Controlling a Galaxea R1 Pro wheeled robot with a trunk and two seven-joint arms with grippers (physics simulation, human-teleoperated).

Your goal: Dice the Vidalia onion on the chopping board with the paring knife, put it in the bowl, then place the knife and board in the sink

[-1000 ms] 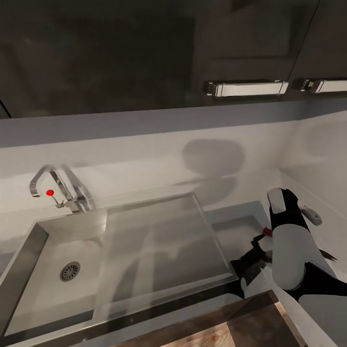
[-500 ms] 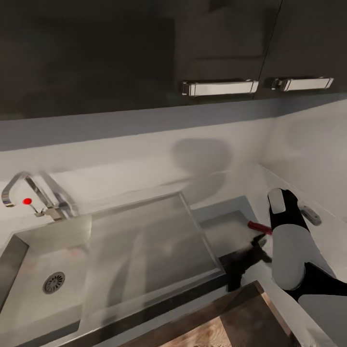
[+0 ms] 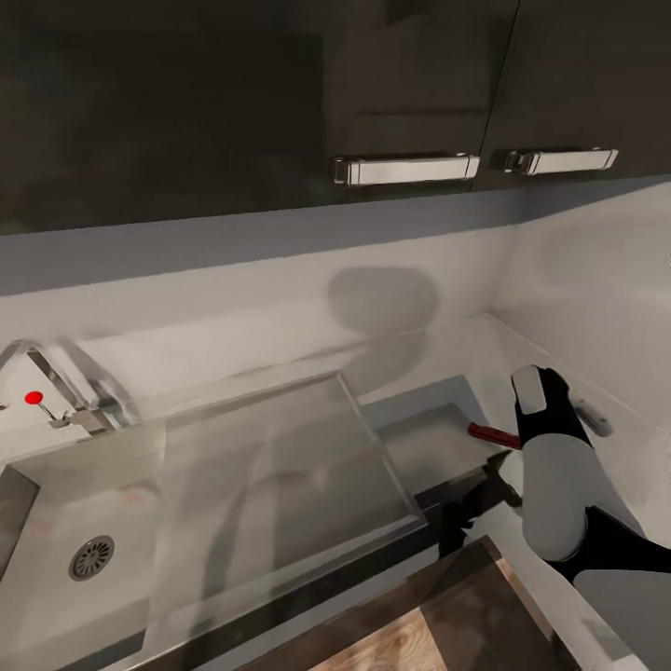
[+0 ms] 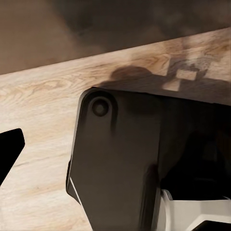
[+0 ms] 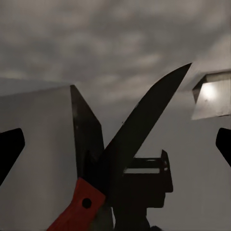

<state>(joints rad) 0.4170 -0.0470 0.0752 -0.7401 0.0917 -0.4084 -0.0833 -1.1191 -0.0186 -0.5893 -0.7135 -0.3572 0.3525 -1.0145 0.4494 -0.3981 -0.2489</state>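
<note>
The paring knife (image 5: 126,159) lies on the worktop (image 3: 424,438) just ahead of the right claw (image 5: 115,144). That claw is spread wide, empty. The left claw's (image 4: 9,149) state cannot be told.

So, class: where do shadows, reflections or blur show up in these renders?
Head view: a round soft shadow falls on the wall behind the sink, whose drainboard shows smeared reflections. Right wrist view: the knife reads as a crisp dark shape against a mottled grey background.
</note>
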